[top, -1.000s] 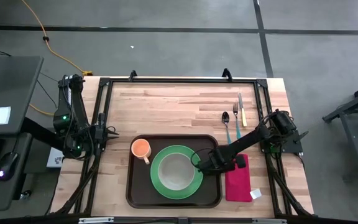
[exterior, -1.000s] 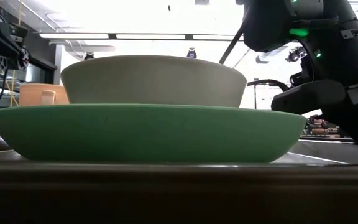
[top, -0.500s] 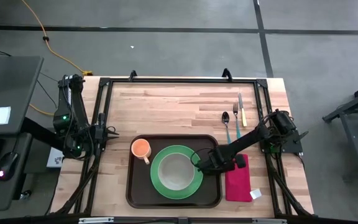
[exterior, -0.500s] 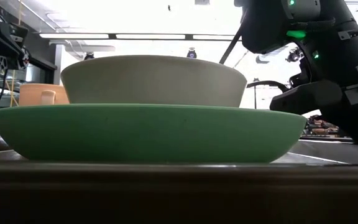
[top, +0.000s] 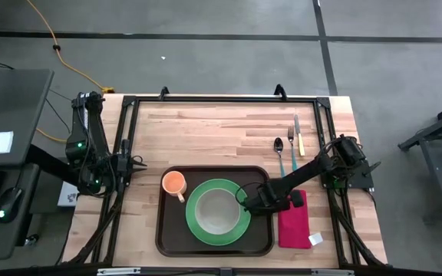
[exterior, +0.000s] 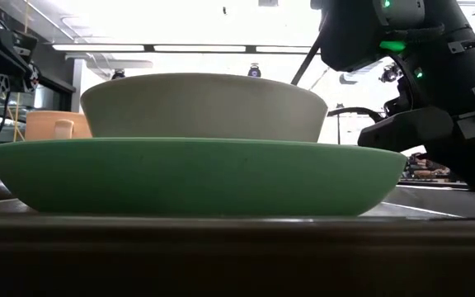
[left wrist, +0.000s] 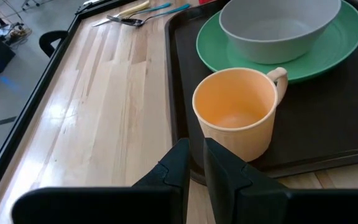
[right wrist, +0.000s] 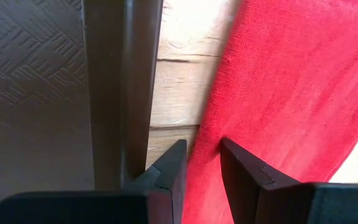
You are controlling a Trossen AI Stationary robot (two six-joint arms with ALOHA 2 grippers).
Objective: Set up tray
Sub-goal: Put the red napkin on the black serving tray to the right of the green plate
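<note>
The dark brown tray (top: 162, 230) lies at the table's near middle. On it a green plate (top: 193, 222) carries a grey bowl (top: 219, 211), and an orange mug (top: 174, 183) stands at the tray's far left corner. A red napkin (top: 295, 224) lies flat on the wood just right of the tray. My right gripper (top: 278, 204) points down between the tray's right rim (right wrist: 114, 74) and the napkin (right wrist: 291, 93), part open over the napkin's edge. My left gripper (top: 134, 162) waits at the table's left edge, part open, with the mug (left wrist: 238, 118) in front of it. My right gripper comes from above, pointing down, at the red napkin's left edge (right wrist: 205, 134), the one beside the tray. One finger (right wrist: 169, 171) stands on the wood side and the other (right wrist: 244, 168) on the cloth, the edge loose between them. The rest of the napkin lies on the table.
A spoon (top: 278, 150), a fork (top: 291, 147) and a knife (top: 299, 136) lie side by side on the wood beyond the napkin. A black frame (top: 221, 100) borders the table. In the low view the plate (exterior: 196, 177) and bowl (exterior: 204, 107) fill the foreground.
</note>
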